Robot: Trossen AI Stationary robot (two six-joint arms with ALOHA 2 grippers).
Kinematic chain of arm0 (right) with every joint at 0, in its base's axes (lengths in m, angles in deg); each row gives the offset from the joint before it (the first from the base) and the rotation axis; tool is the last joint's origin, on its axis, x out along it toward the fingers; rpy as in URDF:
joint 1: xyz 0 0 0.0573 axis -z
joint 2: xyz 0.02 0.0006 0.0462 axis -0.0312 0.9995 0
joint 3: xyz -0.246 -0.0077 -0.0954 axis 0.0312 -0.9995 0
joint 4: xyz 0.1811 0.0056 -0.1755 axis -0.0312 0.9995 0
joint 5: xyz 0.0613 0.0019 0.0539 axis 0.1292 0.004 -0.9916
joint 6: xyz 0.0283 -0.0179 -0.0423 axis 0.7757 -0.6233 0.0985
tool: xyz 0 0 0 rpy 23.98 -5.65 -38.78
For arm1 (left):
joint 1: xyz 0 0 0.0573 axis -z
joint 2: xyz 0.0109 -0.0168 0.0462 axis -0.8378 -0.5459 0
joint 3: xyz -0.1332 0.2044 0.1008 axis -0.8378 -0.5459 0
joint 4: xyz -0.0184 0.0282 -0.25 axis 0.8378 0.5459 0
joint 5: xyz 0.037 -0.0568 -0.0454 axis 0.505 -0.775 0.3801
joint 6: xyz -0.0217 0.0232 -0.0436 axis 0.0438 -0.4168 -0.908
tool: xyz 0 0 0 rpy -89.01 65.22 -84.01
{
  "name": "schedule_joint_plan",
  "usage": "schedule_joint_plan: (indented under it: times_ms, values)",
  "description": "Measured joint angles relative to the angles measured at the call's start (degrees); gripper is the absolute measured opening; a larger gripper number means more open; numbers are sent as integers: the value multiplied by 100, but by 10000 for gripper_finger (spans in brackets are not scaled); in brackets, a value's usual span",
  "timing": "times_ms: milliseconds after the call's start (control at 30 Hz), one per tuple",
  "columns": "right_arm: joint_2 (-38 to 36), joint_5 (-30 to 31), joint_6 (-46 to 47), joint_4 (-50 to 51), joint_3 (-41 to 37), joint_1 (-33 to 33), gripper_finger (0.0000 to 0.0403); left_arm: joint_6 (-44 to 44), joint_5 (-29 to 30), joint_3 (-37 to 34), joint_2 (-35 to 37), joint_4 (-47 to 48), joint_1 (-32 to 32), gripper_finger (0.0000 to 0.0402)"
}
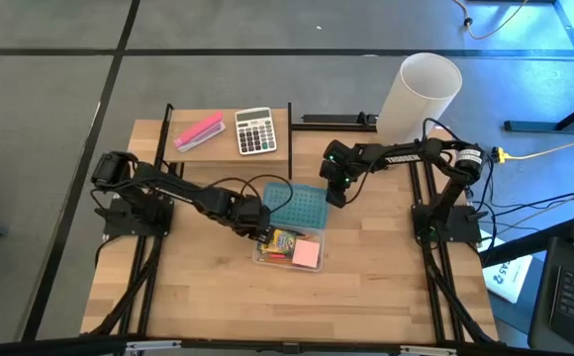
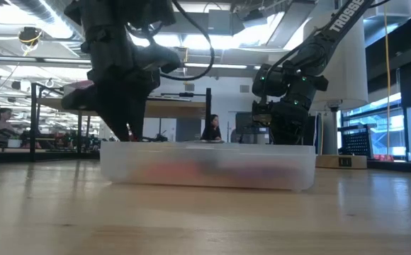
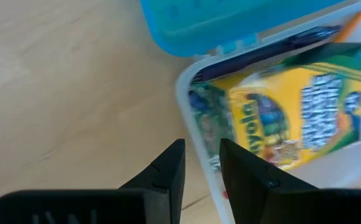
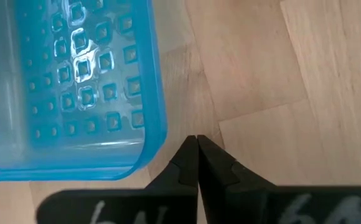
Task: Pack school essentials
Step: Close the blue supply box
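A clear plastic box point(image 1: 289, 249) sits mid-table with its blue lid point(image 1: 299, 206) swung open toward the far side. Inside lie a yellow-green crayon box point(image 3: 292, 106), a pink sticky-note pad point(image 1: 307, 255) and a dark pen point(image 3: 274, 46) along the far wall. My left gripper point(image 3: 202, 163) is open, pointing steeply down over the box's left wall point(image 3: 196, 134), which runs under the gap between its fingers. My right gripper point(image 4: 197, 140) is shut, its tips close beside the lid's right corner point(image 4: 159, 134) with bare wood between.
A white-grey calculator point(image 1: 255, 131) and a pink stapler point(image 1: 199, 132) lie on a raised shelf at the far left. A white cylinder point(image 1: 421, 94) stands at the far right. Bare wood point(image 1: 297, 311) stretches toward the near edge. A person point(image 2: 211, 129) sits in the room behind.
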State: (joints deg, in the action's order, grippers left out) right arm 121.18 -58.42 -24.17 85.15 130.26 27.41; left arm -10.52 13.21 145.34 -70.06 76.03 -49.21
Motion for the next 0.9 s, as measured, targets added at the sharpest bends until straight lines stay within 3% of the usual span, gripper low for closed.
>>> schedule_joint_plan:
  times_ms: [900]
  values:
    - [-2,-24,7,-84,0,2,0,177,-171,-4,-487,-194,7,85]
